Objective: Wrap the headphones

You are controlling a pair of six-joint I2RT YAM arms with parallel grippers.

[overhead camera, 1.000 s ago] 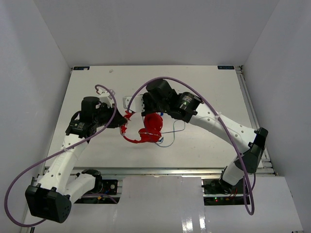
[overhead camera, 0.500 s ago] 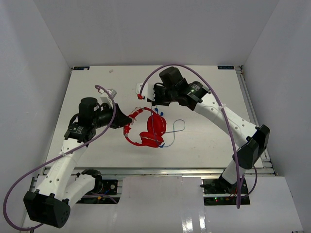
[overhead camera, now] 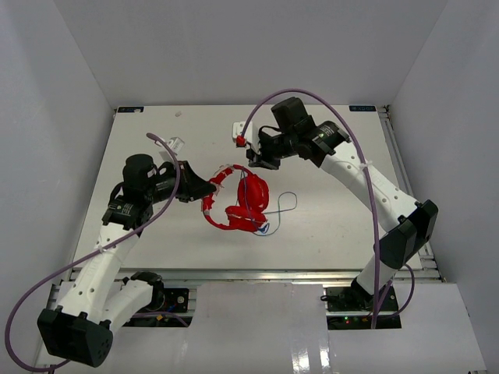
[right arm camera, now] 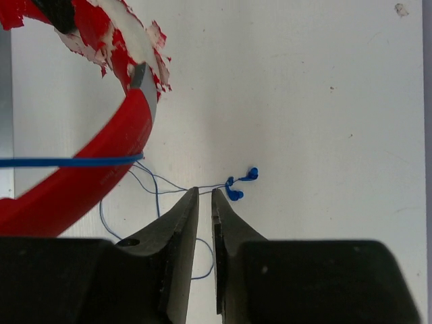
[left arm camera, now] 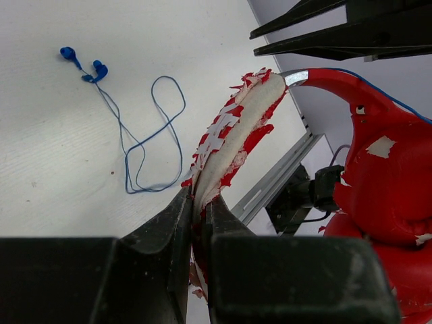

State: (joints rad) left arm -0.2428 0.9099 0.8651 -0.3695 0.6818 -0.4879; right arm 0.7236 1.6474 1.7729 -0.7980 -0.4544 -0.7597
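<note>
The red headphones (overhead camera: 243,206) sit mid-table, their headband covering flaking to white. My left gripper (overhead camera: 204,189) is shut on the headband (left arm camera: 233,131) and holds it up off the table; an earcup (left arm camera: 385,175) fills the right of the left wrist view. My right gripper (overhead camera: 253,158) hovers just behind the headphones with its jaws nearly closed (right arm camera: 204,191) and nothing seen between them. The thin blue cord (left arm camera: 152,135) lies looped on the table and ends in blue plugs (right arm camera: 243,182) just beyond the right fingertips. A stretch of cord (right arm camera: 67,162) crosses the headband (right arm camera: 81,192).
The white table (overhead camera: 156,234) has an aluminium rail (overhead camera: 257,274) along its near edge and white walls on the other three sides. Thick purple cables (overhead camera: 366,187) arch over both arms.
My right gripper has moved slightly right. My left gripper has carried the headband slightly right, and the headphones turned with it.
</note>
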